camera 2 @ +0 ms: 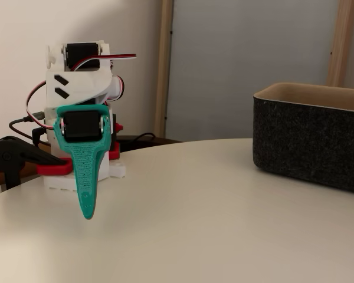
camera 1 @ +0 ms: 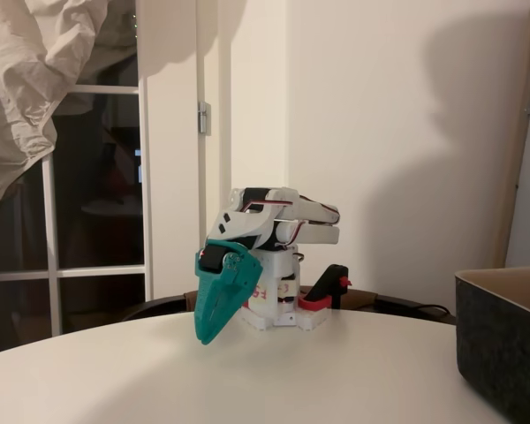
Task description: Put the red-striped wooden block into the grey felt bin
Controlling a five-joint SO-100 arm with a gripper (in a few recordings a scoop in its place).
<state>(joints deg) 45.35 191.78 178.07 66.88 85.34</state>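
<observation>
Apparently the work is done: the arm sits folded, its teal tool [camera 1: 214,311] pointing down at the desk [camera 1: 336,371], seemingly clenched and empty. The grey felt bin [camera 2: 310,141] stands far right. No block is visible to me.

dim warm light, soft wall shadows

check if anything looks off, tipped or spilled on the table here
Nothing stands out. The grey felt bin stands upright on the white table, and the arm sits folded with its teal gripper pointing down, apart from the bin.
</observation>
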